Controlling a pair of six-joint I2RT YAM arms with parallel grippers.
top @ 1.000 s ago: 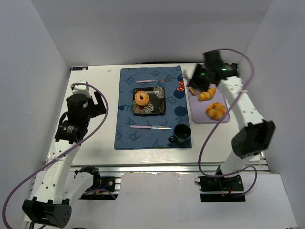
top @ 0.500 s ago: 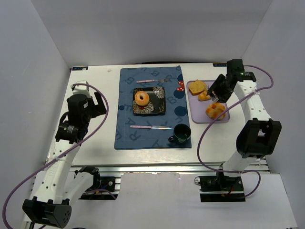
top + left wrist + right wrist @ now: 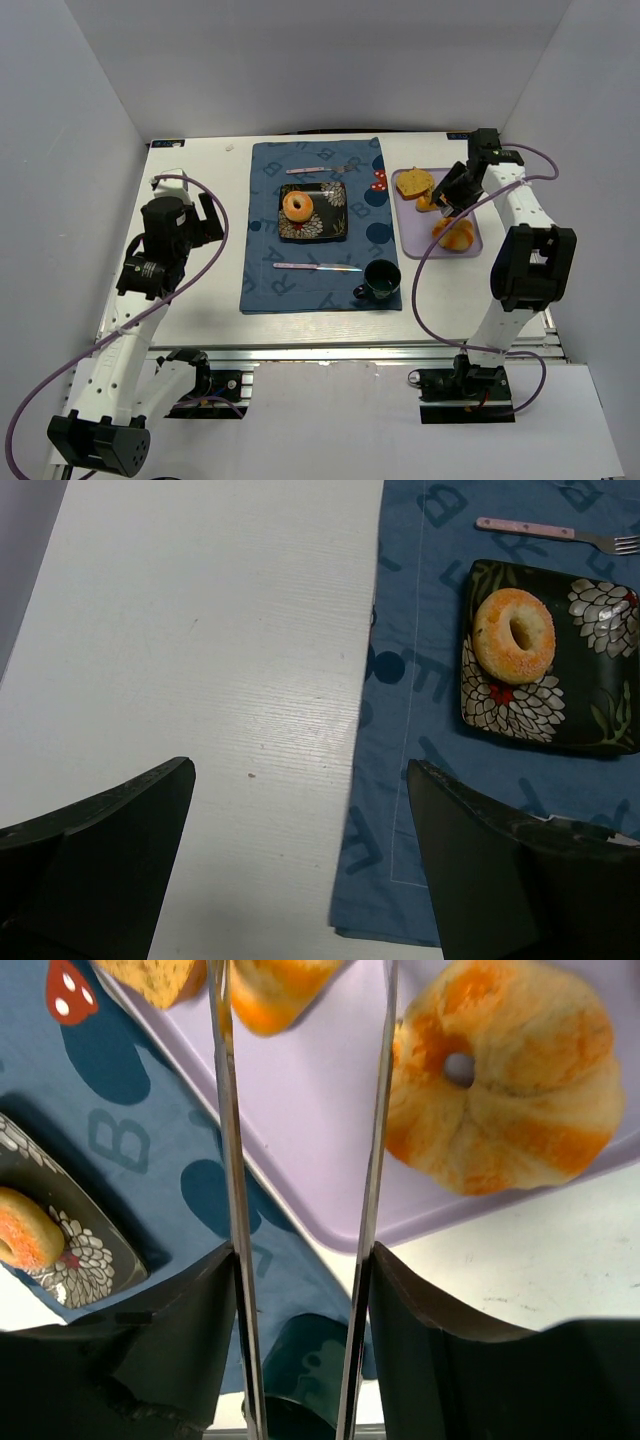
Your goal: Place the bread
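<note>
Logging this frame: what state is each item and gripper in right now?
Left gripper: open, empty, above the table left of the placemat.
Right gripper: open, empty, above the purple tray.
Donut: lying flat on the black plate.
Round bun: resting on the tray, ungripped.
Bread slice: on the tray's far end.
Cup: upright on the placemat.
Fork: flat on the placemat.
Knife: flat on the placemat.
</note>
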